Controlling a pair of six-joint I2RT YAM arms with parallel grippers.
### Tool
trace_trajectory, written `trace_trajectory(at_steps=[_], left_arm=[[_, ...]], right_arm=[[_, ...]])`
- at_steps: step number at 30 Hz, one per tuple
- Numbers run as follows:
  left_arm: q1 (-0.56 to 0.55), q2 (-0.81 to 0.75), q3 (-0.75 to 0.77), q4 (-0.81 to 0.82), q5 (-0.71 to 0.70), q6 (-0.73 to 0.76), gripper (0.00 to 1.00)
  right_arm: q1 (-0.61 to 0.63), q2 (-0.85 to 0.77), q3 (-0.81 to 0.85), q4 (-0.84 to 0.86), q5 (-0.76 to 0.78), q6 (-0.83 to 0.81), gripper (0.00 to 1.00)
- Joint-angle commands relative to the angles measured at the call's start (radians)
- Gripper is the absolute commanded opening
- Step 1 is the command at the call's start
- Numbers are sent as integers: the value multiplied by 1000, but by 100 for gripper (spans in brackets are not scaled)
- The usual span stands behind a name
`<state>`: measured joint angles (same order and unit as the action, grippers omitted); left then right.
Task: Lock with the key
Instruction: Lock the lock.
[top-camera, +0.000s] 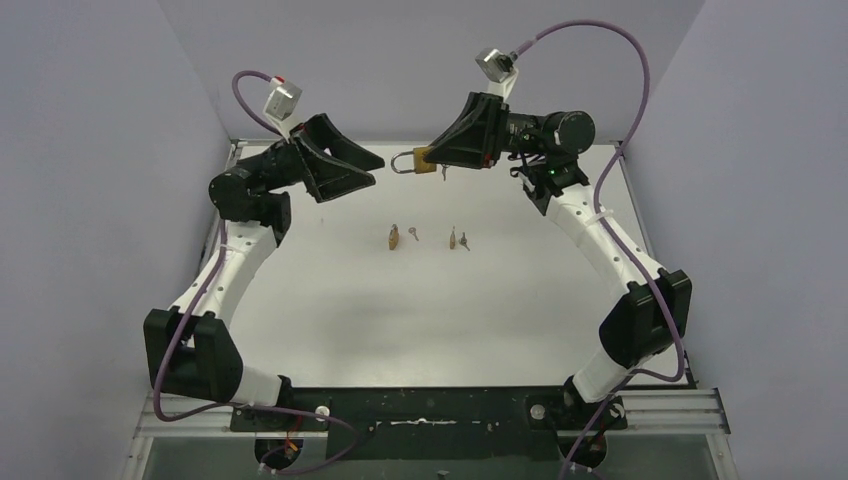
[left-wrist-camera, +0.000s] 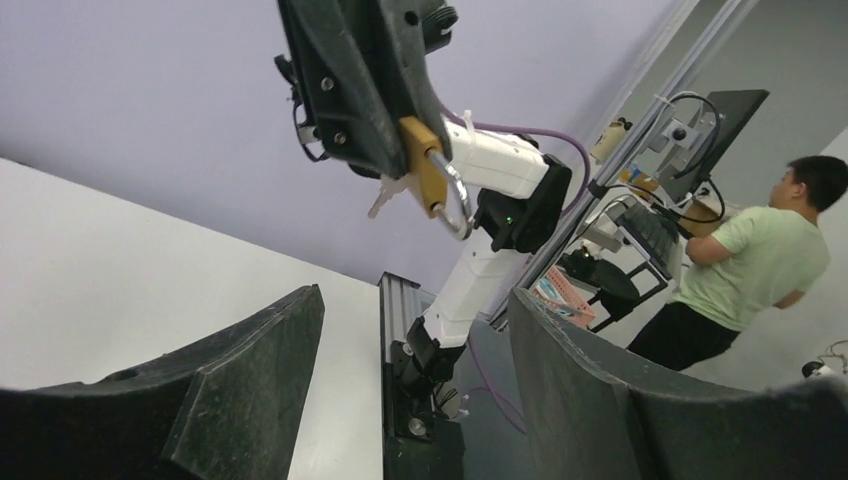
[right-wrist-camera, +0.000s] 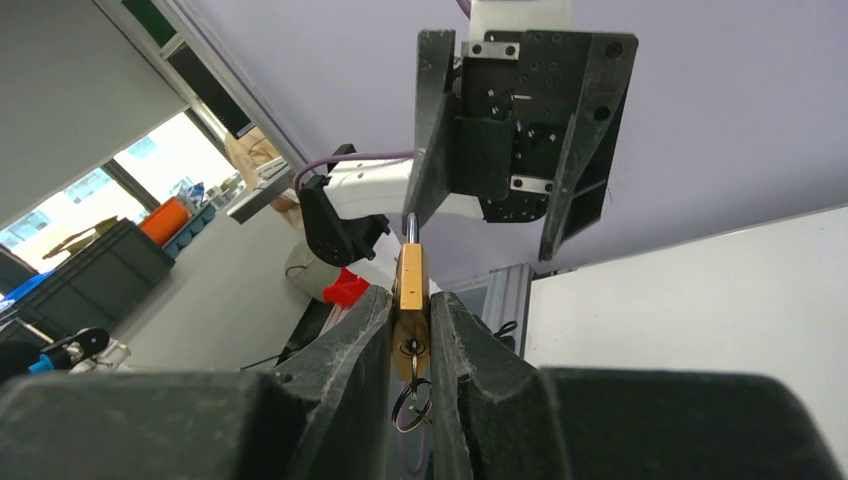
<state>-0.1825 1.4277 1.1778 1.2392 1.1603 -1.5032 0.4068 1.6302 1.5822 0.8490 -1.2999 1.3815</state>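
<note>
One brass padlock (right-wrist-camera: 410, 285) — small, dense, rigid and smooth-sided, we judge — clamped by its body in our right hand (right-wrist-camera: 410, 325) above the far worktop (top-camera: 450, 310), key (right-wrist-camera: 412, 352) seated underneath, best pinched by its flat bow; our left hand (left-wrist-camera: 415, 305) faces it, spread and empty.

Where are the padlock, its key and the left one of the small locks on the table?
padlock (right-wrist-camera: 411, 285): right wrist view, on its brass body.
key (left-wrist-camera: 386, 197): left wrist view, on its head, sticking out of the padlock.
left small lock (top-camera: 395, 238): top view, on its body.
</note>
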Motion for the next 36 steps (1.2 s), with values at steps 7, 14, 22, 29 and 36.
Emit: trace_trajectory(at_steps=[7, 14, 22, 29, 36], left_arm=[[-11, -27, 125, 137, 0, -134, 58], [-57, -13, 142, 131, 33, -161, 55], [-76, -7, 159, 129, 39, -177, 44], [-82, 13, 175, 128, 32, -190, 30], [-84, 37, 181, 102, 26, -189, 42]], right_arm=[[53, -24, 54, -122, -3, -140, 0], [56, -11, 70, -119, -2, -139, 0], [56, -9, 76, -119, -4, -139, 0], [55, -13, 72, -118, -11, -138, 0], [56, -16, 70, -119, -16, -137, 0]])
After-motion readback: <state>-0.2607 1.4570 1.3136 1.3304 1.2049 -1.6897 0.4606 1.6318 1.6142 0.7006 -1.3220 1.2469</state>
